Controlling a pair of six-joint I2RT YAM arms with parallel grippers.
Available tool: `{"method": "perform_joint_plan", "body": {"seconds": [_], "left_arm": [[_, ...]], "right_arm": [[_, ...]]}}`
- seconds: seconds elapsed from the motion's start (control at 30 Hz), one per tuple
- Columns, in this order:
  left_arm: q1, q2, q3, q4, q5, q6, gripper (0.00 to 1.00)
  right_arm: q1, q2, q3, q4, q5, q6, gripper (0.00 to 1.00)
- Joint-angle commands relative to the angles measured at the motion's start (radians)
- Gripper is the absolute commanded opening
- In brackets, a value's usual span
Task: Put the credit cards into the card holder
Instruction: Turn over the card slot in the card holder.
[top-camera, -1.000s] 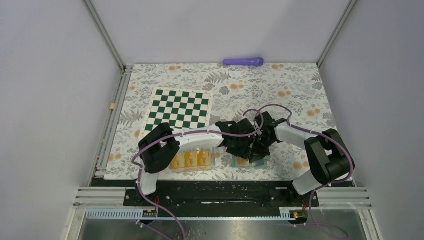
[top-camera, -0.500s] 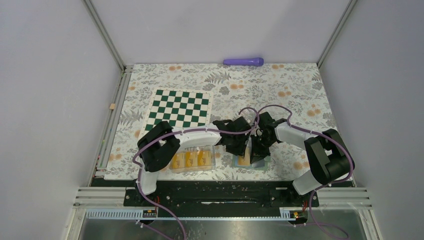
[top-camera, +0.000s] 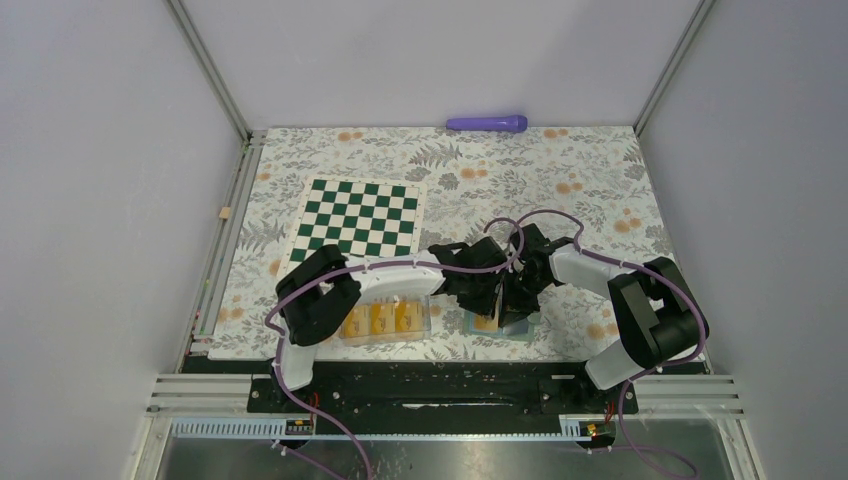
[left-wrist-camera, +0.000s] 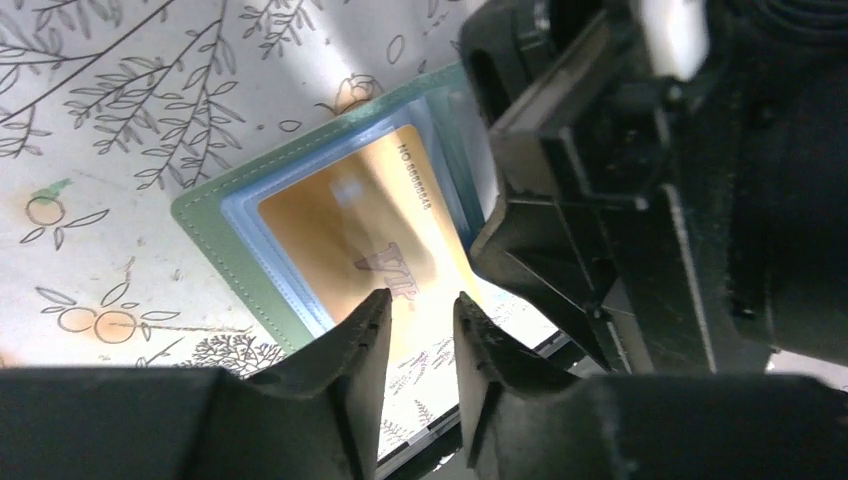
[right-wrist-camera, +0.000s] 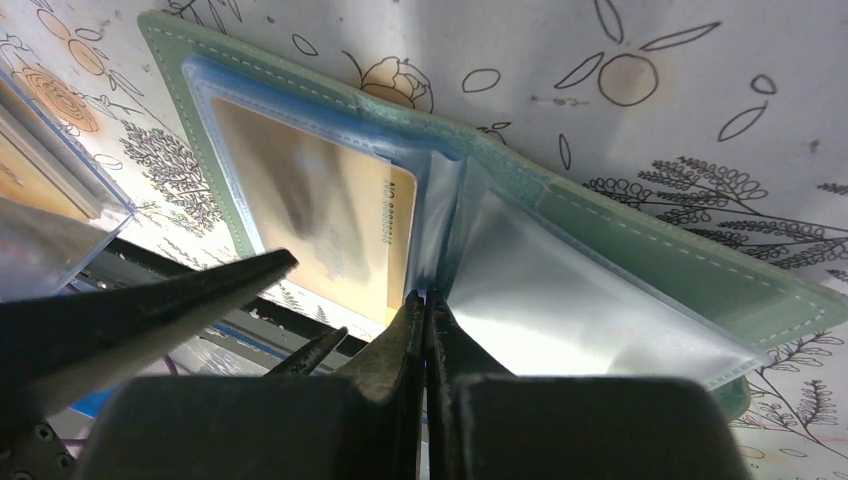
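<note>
The sage-green card holder (top-camera: 522, 327) lies open near the table's front edge, light blue inside. One orange credit card (left-wrist-camera: 350, 230) sits in its left sleeve (right-wrist-camera: 320, 210). My left gripper (left-wrist-camera: 422, 310) hovers just over that card's near end, jaws a narrow gap apart with nothing between them. My right gripper (right-wrist-camera: 427, 305) is shut on the edge of a clear inner sleeve at the card holder's (right-wrist-camera: 640, 260) fold, holding it up. More orange credit cards (top-camera: 385, 318) lie in a clear box to the left.
A green-and-white chessboard (top-camera: 360, 217) lies behind the left arm. A purple cylinder (top-camera: 487, 123) rests at the far edge. The clear box's corner (right-wrist-camera: 50, 190) shows left of the holder, and both grippers crowd together over the holder.
My left gripper's jaws have drawn closer together and it has shifted slightly over the holder. The right gripper has stayed shut in place.
</note>
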Motion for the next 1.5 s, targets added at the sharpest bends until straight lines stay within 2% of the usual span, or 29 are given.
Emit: {"method": "perform_joint_plan", "body": {"seconds": [0.0, 0.1, 0.23, 0.63, 0.7, 0.97, 1.47], "left_arm": [[0.001, -0.062, 0.012, -0.022, -0.061, -0.017, 0.36], [0.006, -0.056, -0.015, -0.028, -0.075, -0.034, 0.40], [0.012, -0.038, -0.033, -0.037, -0.090, -0.033, 0.41], [0.012, 0.008, 0.000, -0.060, -0.073, -0.015, 0.46], [0.011, 0.004, -0.006, -0.030, -0.043, -0.013, 0.43], [0.002, -0.041, 0.008, 0.023, 0.008, -0.007, 0.19], [-0.027, -0.070, 0.072, -0.017, -0.017, 0.027, 0.18]], "right_arm": [[0.008, 0.007, 0.010, -0.006, -0.010, -0.009, 0.00], [0.008, 0.006, 0.010, -0.004, -0.010, -0.009, 0.00], [0.009, 0.005, 0.009, -0.004, -0.012, -0.009, 0.00], [0.009, 0.007, 0.010, -0.004, -0.017, -0.008, 0.00], [0.009, 0.010, 0.010, -0.003, -0.016, -0.007, 0.00], [0.009, 0.011, 0.009, -0.004, -0.016, -0.007, 0.00], [0.008, 0.014, 0.008, -0.004, -0.018, -0.008, 0.00]]}}
